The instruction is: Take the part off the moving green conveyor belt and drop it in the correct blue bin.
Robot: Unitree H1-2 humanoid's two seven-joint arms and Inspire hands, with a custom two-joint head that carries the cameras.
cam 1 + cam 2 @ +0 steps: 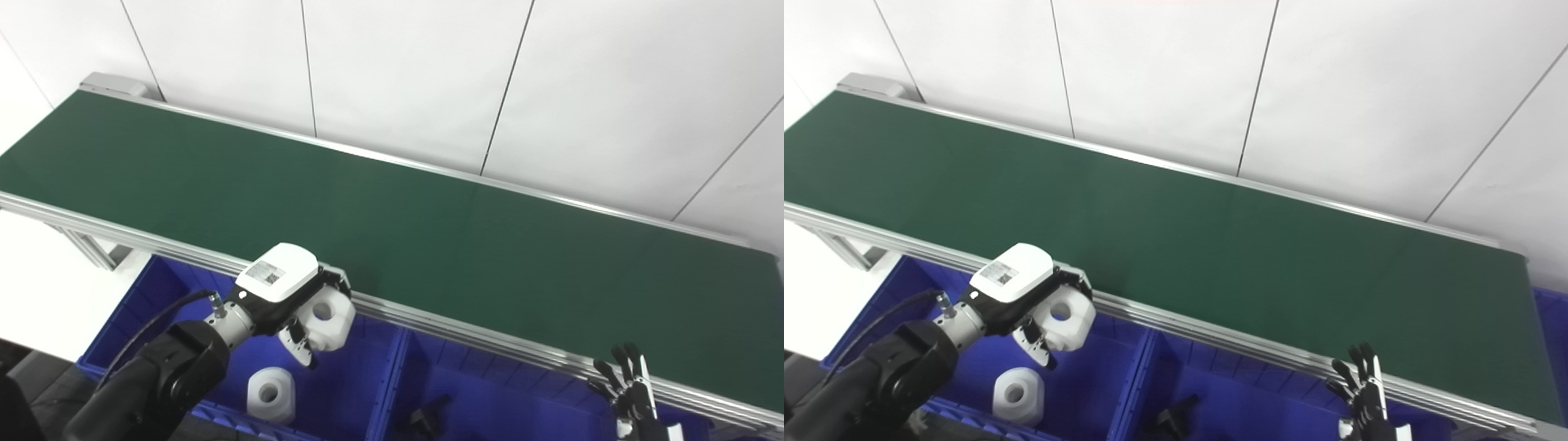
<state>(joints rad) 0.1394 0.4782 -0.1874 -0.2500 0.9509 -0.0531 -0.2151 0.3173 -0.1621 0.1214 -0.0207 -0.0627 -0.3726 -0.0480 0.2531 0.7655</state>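
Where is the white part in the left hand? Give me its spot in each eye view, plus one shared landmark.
Left eye view: white part held by the left hand, lower left of centre, above the blue bin.
Right eye view: same part, further left in the picture.
Shared landmark: a second white part lying in the bin just below it.

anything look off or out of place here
Nothing stands out. The left hand holds a white part over the left blue bin, where a matching white part already lies. A black part lies in the next bin. The right hand waits open.
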